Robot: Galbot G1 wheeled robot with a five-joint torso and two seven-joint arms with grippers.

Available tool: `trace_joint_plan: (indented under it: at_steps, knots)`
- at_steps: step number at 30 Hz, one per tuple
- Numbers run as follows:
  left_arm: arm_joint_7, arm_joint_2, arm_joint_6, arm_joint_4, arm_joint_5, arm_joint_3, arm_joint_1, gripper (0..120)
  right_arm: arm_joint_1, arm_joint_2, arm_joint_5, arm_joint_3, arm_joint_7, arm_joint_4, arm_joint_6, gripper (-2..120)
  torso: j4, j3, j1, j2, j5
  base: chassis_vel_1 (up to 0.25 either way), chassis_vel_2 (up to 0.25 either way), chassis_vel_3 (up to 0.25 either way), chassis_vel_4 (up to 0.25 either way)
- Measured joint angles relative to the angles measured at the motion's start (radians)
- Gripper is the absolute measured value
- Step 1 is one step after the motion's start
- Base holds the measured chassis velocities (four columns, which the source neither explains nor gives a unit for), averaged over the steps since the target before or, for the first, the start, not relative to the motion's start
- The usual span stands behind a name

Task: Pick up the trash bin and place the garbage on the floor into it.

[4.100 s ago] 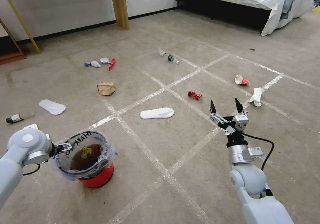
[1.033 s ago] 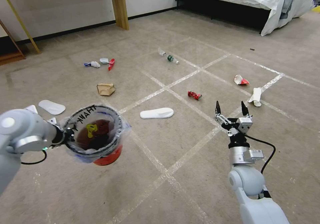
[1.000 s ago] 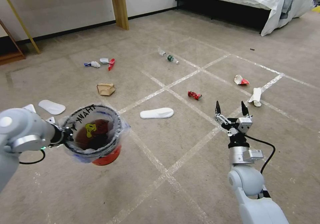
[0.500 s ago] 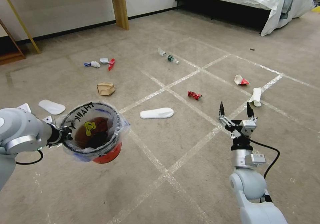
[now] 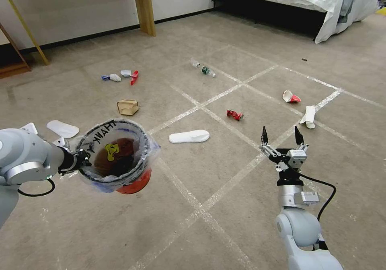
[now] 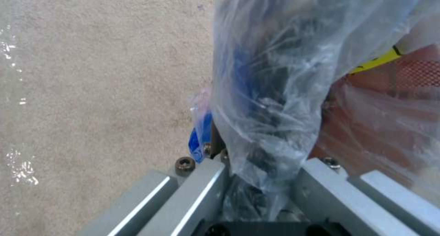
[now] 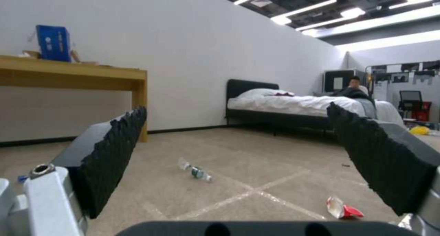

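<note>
We have the trash bin (image 5: 120, 163) lifted off the floor (image 5: 225, 238) at near left, its rim and clear liner pinched in our left end effector (image 5: 82, 160), so it hangs tilted with the mouth open toward us. The garbage is spread across the carpet beyond: a white slipper (image 5: 189, 136) just right of the bin, a crushed red can (image 5: 234, 114) farther right, a crumpled brown paper (image 5: 128, 107) farther out, and a green-labelled bottle (image 5: 206, 70) far off. Our right end effector (image 5: 280, 135) hovers at near right with its fingers spread wide and nothing between them. To do this step well, we judge we should keep the bin level and steady, carry it close to the slipper, and avoid tugging the liner loose.
</note>
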Motion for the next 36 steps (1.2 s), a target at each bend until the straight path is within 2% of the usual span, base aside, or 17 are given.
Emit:
trace_joint_plan:
  at_steps: [14, 23, 36]
  knots:
    - [-0.008, 0.005, -0.004, 0.011, -0.003, -0.008, -0.006, 0, 0.006, -0.001, 0.001, -0.016, -0.011, -0.015, 0.006, 100, 0.0001, 0.000, 0.000, 0.000, 0.0000, 0.000, 0.000, 0.000, 0.000]
    - [-0.007, 0.001, 0.002, 0.038, 0.019, -0.022, 0.003, 0, 0.012, -0.004, 0.001, -0.024, -0.016, -0.023, 0.006, 100, 0.0001, 0.000, 0.000, 0.000, 0.0000, -0.059, 0.057, 0.068, -0.059]
    - [0.004, -0.017, 0.012, 0.064, 0.045, -0.016, 0.002, 0, 0.028, -0.004, 0.001, -0.031, -0.019, -0.041, 0.005, 100, 0.0001, 0.000, 0.000, 0.000, 0.0000, -0.074, 0.072, 0.078, -0.071]
